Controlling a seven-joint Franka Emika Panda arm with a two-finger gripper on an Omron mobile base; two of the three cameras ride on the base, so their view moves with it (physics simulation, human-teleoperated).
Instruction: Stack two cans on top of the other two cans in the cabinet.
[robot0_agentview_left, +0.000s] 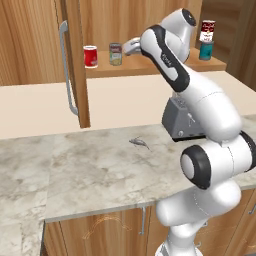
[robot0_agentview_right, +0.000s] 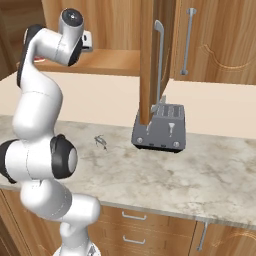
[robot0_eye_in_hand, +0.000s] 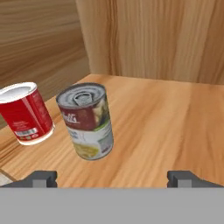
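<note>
- Cans, four in all, on the wooden shelf (robot0_agentview_left: 150, 67) of the cabinet (robot0_agentview_left: 75, 60), listed left to right as the left base view shows them.
- All-red can (robot0_agentview_left: 90, 56): upright on the shelf, just right of the open door with its long grey bar handle (robot0_agentview_left: 66, 70); nothing on top of it.
- Grey can (robot0_agentview_left: 115, 54) with greenish-yellow and red label: upright on the shelf, just beside the red one, not touching it.
- Claw (robot0_agentview_left: 133, 46): at the shelf, just right of the grey can; in the hand view its two dark fingertips (robot0_eye_in_hand: 40, 178) stand wide apart and hold nothing.
- Red-and-white can (robot0_agentview_left: 207, 31): already set on the teal can (robot0_agentview_left: 205, 50) at the far right of the shelf, so one stack looks done.
- Step in hand, as judged: take the grey can and set it on the red one. In the hand view the grey can lies left of the midpoint between the fingertips, so the claw should centre on it first, grip it around the body, lift it above the red can's rim, then lower it square.
- Risk, as judged: the two cans are close, so a finger may nudge the red one.
- Left base view gives the shelf with all four cans and the finished stack; the hand view gives the spread of the fingers and the grey can's pull-tab lid.
- Right base view adds a toaster (robot0_agentview_right: 160, 129) on the marble bench (robot0_agentview_right: 200, 175); there the door hides much of the shelf.
</note>
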